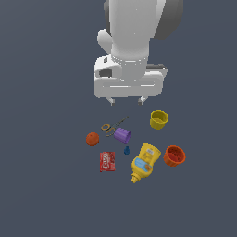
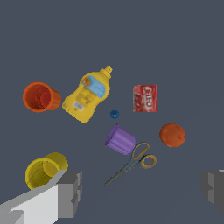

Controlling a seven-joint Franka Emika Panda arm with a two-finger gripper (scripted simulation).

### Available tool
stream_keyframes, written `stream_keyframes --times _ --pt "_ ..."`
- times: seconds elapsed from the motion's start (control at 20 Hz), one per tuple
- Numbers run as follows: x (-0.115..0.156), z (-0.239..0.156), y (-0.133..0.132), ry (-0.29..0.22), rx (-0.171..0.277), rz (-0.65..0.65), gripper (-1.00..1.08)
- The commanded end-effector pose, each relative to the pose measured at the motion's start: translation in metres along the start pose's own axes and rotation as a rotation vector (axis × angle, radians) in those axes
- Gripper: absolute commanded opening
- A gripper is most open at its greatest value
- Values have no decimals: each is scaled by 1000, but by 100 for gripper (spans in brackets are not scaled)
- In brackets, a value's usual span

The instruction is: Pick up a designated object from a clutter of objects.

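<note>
Orange ball lies on the dark bench, at the exterior view's left edge of the clutter, touching nothing. Just beside it toward the exterior view's right are the scissors and the purple cup, which lies tipped on its side next to the scissors. The red packet lies flat near the ball, on the side away from the arm, and a tiny blue piece sits between the packet and the yellow mustard bottle, which lies on its side. The orange-red cup rests just beside the bottle at the clutter's right edge, and the yellow cup stands apart near the arm.

The gripper hangs above the bench over bare surface beside the scissors. Its fingers are spread wide apart, holding nothing and touching nothing; in the wrist view the scissors, purple cup and ball all show in the gap between them.
</note>
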State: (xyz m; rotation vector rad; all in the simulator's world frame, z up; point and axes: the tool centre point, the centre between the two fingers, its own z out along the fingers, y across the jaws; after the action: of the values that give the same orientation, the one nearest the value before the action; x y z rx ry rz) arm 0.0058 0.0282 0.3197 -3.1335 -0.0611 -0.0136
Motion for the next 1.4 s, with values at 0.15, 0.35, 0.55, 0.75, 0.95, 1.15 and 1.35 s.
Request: stream_keyframes --times 0.15,0.35,0.55,0.75,0.95,1.15,1.35 --pt "3 -5 -6 13 3 -11 100" --pt "9 -22 -27 53 12 -41 100" --pt "10 -25 -30 57 13 -43 100" --pt "11 -19 -25 54 12 -50 100" --pt "14 -7 -16 52 12 -70 100" --pt "17 13 -1 48 12 -100 100" --pt "19 39 20 42 11 -140 100"
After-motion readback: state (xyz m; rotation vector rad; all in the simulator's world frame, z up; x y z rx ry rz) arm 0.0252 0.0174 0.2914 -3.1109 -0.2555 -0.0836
